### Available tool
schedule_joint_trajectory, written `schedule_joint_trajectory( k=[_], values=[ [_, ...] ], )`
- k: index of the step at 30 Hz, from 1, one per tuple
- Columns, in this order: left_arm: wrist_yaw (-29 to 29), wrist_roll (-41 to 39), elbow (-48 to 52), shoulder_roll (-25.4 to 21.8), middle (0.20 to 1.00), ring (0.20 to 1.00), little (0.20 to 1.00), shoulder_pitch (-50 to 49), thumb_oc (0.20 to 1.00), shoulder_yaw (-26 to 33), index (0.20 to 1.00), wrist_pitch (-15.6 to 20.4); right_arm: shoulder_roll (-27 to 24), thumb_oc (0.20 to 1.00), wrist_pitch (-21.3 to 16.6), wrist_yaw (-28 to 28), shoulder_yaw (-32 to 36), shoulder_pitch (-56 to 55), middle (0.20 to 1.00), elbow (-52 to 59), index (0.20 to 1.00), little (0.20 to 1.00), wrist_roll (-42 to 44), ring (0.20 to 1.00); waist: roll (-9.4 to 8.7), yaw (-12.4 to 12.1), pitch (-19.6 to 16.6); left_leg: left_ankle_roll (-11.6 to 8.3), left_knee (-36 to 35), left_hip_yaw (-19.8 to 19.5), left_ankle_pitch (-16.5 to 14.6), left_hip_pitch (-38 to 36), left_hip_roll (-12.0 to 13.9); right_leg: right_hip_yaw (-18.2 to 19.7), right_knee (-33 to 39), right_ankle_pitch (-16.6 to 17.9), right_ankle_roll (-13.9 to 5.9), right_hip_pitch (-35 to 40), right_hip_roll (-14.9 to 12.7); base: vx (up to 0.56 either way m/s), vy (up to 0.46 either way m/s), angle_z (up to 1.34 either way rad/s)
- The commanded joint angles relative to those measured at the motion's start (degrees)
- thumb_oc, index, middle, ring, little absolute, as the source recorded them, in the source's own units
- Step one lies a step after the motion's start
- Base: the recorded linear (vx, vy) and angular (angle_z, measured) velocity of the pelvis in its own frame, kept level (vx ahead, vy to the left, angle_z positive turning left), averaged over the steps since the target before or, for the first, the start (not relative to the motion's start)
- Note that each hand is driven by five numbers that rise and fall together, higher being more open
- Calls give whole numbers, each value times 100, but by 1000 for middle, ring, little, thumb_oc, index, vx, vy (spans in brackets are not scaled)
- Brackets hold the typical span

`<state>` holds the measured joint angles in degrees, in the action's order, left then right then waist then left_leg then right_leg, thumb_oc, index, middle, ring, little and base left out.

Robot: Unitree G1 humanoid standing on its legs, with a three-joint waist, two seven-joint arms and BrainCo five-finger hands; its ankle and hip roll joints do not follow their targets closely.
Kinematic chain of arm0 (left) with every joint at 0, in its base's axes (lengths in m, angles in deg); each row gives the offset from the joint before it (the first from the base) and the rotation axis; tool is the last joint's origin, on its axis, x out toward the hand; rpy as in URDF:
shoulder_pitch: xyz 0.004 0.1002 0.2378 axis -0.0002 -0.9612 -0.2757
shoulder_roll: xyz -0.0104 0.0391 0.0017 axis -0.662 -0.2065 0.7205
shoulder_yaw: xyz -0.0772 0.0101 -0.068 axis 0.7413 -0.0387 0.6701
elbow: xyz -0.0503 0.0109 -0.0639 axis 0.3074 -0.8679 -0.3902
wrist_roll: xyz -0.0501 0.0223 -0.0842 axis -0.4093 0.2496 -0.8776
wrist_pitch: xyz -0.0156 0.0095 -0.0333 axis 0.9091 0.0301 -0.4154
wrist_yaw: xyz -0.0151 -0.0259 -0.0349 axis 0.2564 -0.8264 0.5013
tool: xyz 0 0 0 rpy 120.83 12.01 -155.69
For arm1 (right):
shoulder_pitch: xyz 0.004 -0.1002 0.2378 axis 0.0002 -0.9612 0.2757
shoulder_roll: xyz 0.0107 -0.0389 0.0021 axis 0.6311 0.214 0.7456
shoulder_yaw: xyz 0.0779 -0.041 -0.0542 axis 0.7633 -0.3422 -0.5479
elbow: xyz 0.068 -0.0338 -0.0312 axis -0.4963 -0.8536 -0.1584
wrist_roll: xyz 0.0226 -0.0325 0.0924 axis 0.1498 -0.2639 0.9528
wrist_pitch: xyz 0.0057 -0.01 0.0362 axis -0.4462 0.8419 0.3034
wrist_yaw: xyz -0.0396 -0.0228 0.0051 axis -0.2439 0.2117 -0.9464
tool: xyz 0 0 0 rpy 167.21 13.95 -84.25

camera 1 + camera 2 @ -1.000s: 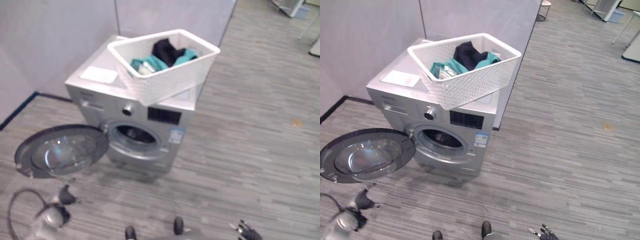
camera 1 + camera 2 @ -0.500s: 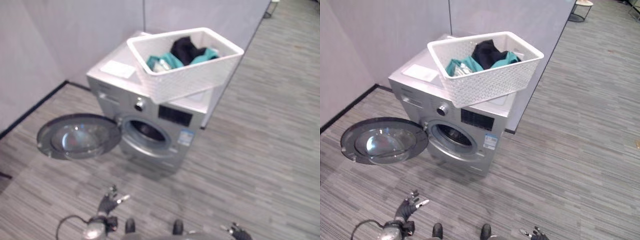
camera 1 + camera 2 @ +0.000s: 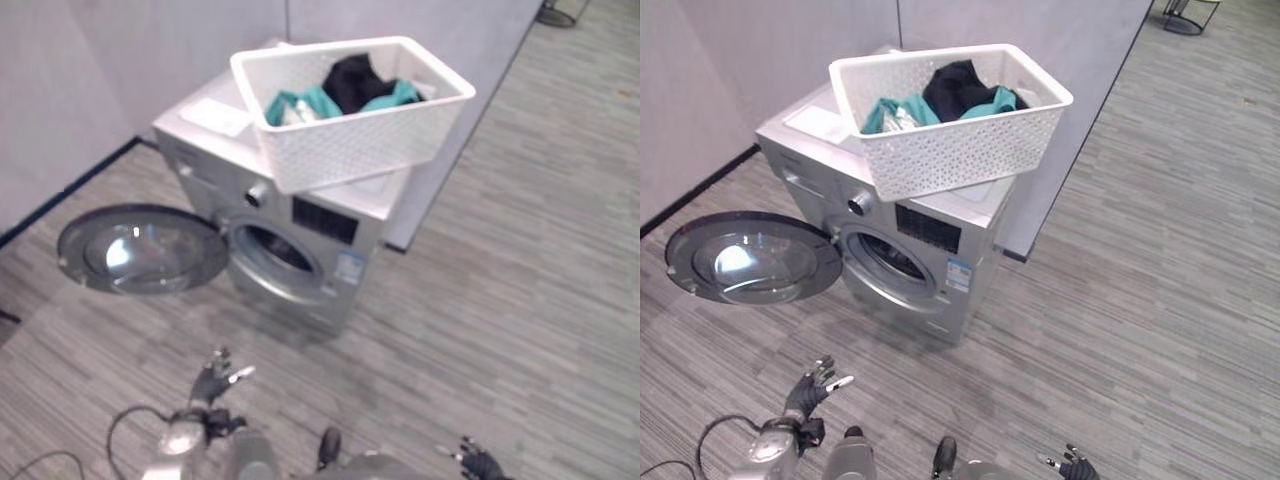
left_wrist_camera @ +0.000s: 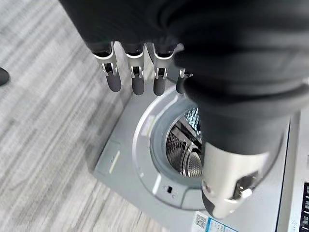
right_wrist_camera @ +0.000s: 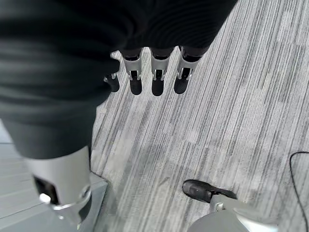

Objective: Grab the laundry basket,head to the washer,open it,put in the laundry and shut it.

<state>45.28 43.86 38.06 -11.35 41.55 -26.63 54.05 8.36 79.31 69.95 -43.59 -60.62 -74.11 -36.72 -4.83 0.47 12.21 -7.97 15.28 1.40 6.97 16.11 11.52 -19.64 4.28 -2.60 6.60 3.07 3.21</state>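
A white perforated laundry basket [image 3: 960, 150] stands on top of the silver washer [image 3: 920, 225], holding teal and black laundry [image 3: 945, 95]. The washer's round door [image 3: 750, 258] hangs wide open to the left, and the drum opening [image 3: 885, 262] shows dark inside; the left wrist view looks into the drum [image 4: 186, 152]. My left hand [image 3: 812, 385] hangs low in front of the washer, fingers straight, holding nothing. My right hand [image 3: 1072, 466] hangs at the lower right over the floor, fingers relaxed and empty.
Grey partition walls [image 3: 770, 50] stand behind and left of the washer. Wood-look floor [image 3: 1160, 260] stretches to the right and in front. A dark round base [image 3: 1185, 15] stands far back right.
The whole picture has shifted, so the camera moved. My left hand has moved sideways at about the same low height, fingers still spread. Basket and door stand as before.
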Motion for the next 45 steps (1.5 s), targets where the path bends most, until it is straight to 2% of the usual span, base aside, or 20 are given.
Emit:
schedule_joint_trajectory(
  k=[1,3,6,8,11,12,14,16,18,19,22,23,24,30,32,38,40,41,42,45],
  values=[
    [-48,-71,358,-147,1000,1000,1000,-61,1000,121,1000,238,-221,1000,-164,-84,-30,159,1000,67,1000,1000,47,1000,40,-132,-79,265,-921,-203,-65,278,-254,684,-622,-872,-727,166,-203,235,84,-22],
    [-55,-114,338,-99,1000,1000,1000,-24,1000,82,1000,269,-194,1000,-204,-132,-76,288,1000,-14,1000,1000,40,1000,52,-253,-82,184,-1404,-569,118,551,-251,837,-669,-1013,-776,279,-167,302,104,-57],
    [-80,-163,343,-79,1000,1000,1000,52,1000,77,1000,293,-158,1000,-192,-169,-180,432,1000,-81,1000,1000,-9,1000,38,-372,-105,86,-1690,-771,281,654,-59,1200,-750,-1205,-825,566,-243,413,185,-56],
    [-58,-164,354,-77,1000,1000,1000,15,1000,87,1000,301,-123,1000,-147,-123,-226,528,1000,-170,1000,1000,-94,1000,69,-519,-181,69,-1566,-915,277,544,43,1465,-811,-1285,-916,807,-355,481,265,-94],
    [-54,-133,371,-114,1000,1000,1000,32,1000,60,1000,302,-59,1000,-130,-76,-149,571,1000,-260,1000,1000,-123,1000,70,-573,-245,75,-1320,-885,342,529,-49,1578,-871,-1249,-1063,930,-603,343,245,-83],
    [-54,-109,337,-148,1000,1000,1000,77,1000,17,1000,301,-22,1000,-100,-77,-70,585,1000,-298,1000,1000,-72,1000,43,-535,-270,74,-963,-718,273,623,-127,1574,-930,-1138,-1147,943,-756,243,224,-36],
    [-45,-53,387,-255,1000,1000,1000,134,1000,-15,1000,318,57,1000,-46,-51,-13,779,1000,-515,1000,1000,83,1000,-7,-547,-369,235,-551,-434,-45,599,-335,1618,-1214,-571,-1393,765,-1132,330,325,-2],
    [11,-69,522,-389,1000,1000,1000,147,1000,-76,1000,304,142,1000,-14,-32,-27,896,1000,-610,1000,1000,140,1000,15,-541,-401,423,-424,-198,-256,519,-456,1603,-1720,-111,-1465,476,-1337,275,301,-38],
    [2,-85,601,-501,1000,1000,1000,140,1000,-24,1000,285,201,1000,-12,-49,-105,1041,1000,-540,1000,1000,127,1000,69,-557,-420,572,-397,37,-493,386,-520,1333,-2026,175,-1523,181,-1511,204,290,-53],
    [-32,-92,624,-543,1000,1000,1000,104,1000,56,1000,269,244,1000,-8,-66,-164,1117,1000,-397,1000,1000,95,1000,122,-558,-437,632,-435,228,-639,171,-507,888,-1918,377,-1525,-36,-1677,201,285,-95],
    [-91,-182,653,-578,1000,1000,1000,75,1000,196,1000,258,279,1000,-70,-126,-166,1150,1000,112,1000,1000,352,1000,208,-460,-443,681,-486,477,-793,-62,-483,335,-1626,202,-1487,-234,-1698,123,168,-88],
    [-91,-183,652,-579,1000,1000,1000,75,1000,196,1000,258,279,1000,-66,-129,-167,1145,1000,120,1000,1000,353,1000,207,-458,-437,680,-488,474,-795,-72,-485,330,-1616,203,-1488,-218,-1698,27,88,-17],
    [-156,-163,662,-553,1000,1000,1000,7,1000,283,1000,242,293,1000,-72,-271,-32,1162,1000,281,1000,1000,542,1000,189,-452,-469,701,-470,673,-889,-186,-488,-30,-1463,293,-1552,-136,-1843,14,41,-10],
    [-86,-271,740,-516,1000,1000,1000,-230,1000,416,1000,166,258,1000,1,-368,813,870,1000,20,1000,1000,1346,1000,99,-409,-647,653,-401,942,-1005,-312,-487,-123,-1004,476,-1699,201,-1978,15,-7,-18],
    [69,-266,767,-459,1000,1000,1000,-356,1000,455,1000,99,183,1000,170,-364,1508,565,1000,-962,1000,1000,1530,1000,57,-356,-795,563,-401,1009,-963,-287,-389,-275,-691,327,-1734,348,-1926,13,-86,-43],
    [194,-212,808,-409,1000,1000,1000,-409,1000,591,1000,32,-216,1000,237,-431,2258,386,1000,-1870,1000,1000,1795,1000,24,-302,-879,439,-641,977,-721,-320,-265,-185,-508,150,-1701,406,-1733,-12,-58,-10],
    [184,-178,821,-402,1000,1000,1000,-433,1000,643,1000,41,-328,1000,170,-528,2372,366,1000,-1615,1000,1000,1764,1000,27,-279,-891,437,-722,985,-658,-327,-252,-151,-488,139,-1696,367,-1702,-38,-4,-10],
    [154,-113,794,-359,1000,1000,1000,-512,1000,822,1000,65,-652,1000,-31,-902,2498,138,1000,31,1000,1000,1179,1000,35,-202,-882,418,-839,1012,-625,-386,-212,-51,-441,73,-1687,343,-1655,-39,9,-8],
    [154,-110,797,-359,1000,1000,1000,-520,1000,814,1000,65,-627,1000,10,-938,2516,95,1000,109,1000,1000,1153,1000,38,-209,-906,425,-866,1016,-591,-372,-213,-50,-435,92,-1683,319,-1653,-47,10,-8],
    [179,61,515,-224,1000,1000,1000,-534,1000,951,1000,122,-1279,1000,-89,-1490,3116,-345,1000,3248,1000,1000,-645,1000,30,-67,-943,420,-986,1077,-597,-500,-161,113,-416,3,-1660,272,-1594,-26,18,-21]
  ],
)
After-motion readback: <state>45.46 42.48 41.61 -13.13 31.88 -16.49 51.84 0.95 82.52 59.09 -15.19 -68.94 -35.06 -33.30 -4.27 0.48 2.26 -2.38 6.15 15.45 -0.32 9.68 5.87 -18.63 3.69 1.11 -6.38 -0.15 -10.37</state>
